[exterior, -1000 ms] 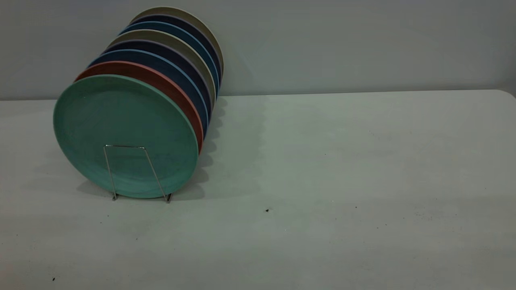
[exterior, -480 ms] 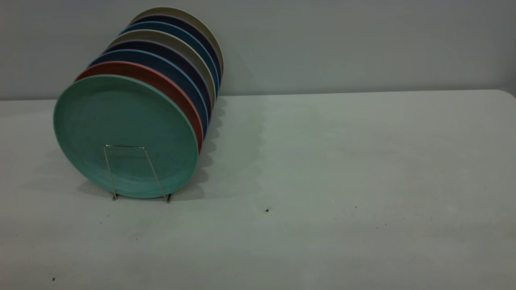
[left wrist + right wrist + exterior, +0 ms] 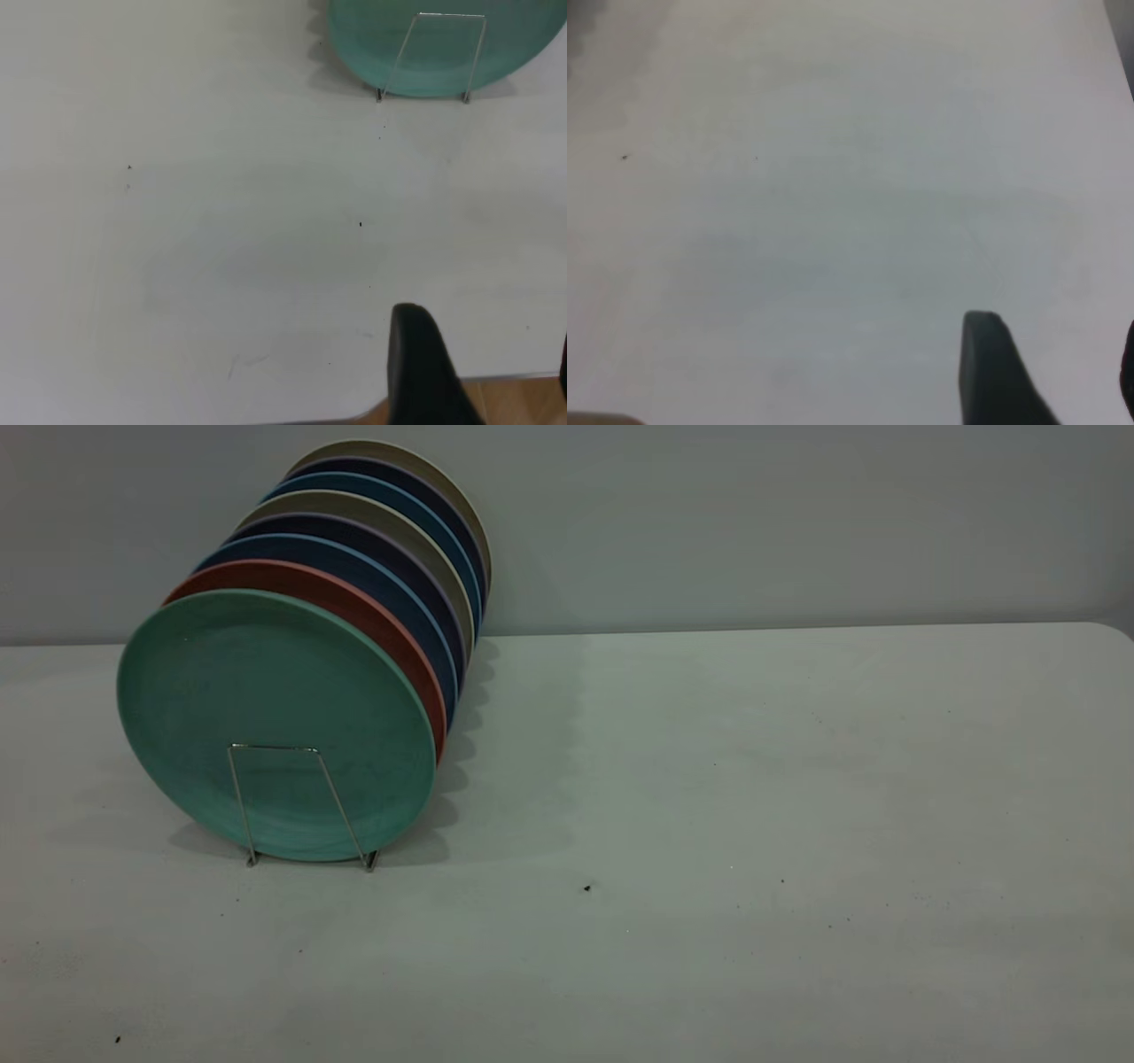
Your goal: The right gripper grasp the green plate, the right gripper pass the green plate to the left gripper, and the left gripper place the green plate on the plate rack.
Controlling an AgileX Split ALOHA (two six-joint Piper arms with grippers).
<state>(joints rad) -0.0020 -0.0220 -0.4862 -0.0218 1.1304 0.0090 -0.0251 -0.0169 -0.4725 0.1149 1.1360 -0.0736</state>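
The green plate (image 3: 266, 717) stands upright in the plate rack (image 3: 301, 806), in the front slot, behind the front wire loop. Behind it stand the salmon-pink plate (image 3: 354, 602) and a row of blue, dark and beige plates. So, judging from how things lie, the placing step is done and nothing of the task seems left.

No arm shows in the exterior view. The left gripper (image 3: 483, 372) hangs high over the near edge of the table (image 3: 753, 779), well apart from the rack, and holds nothing; one finger shows fully and only a sliver of the other at the frame border, with a wide gap between them, so it appears spread apart. The right gripper (image 3: 1050, 372) is over bare table, far from the plates. Its fingers also stand apart, as far as this view allows, and it is empty.
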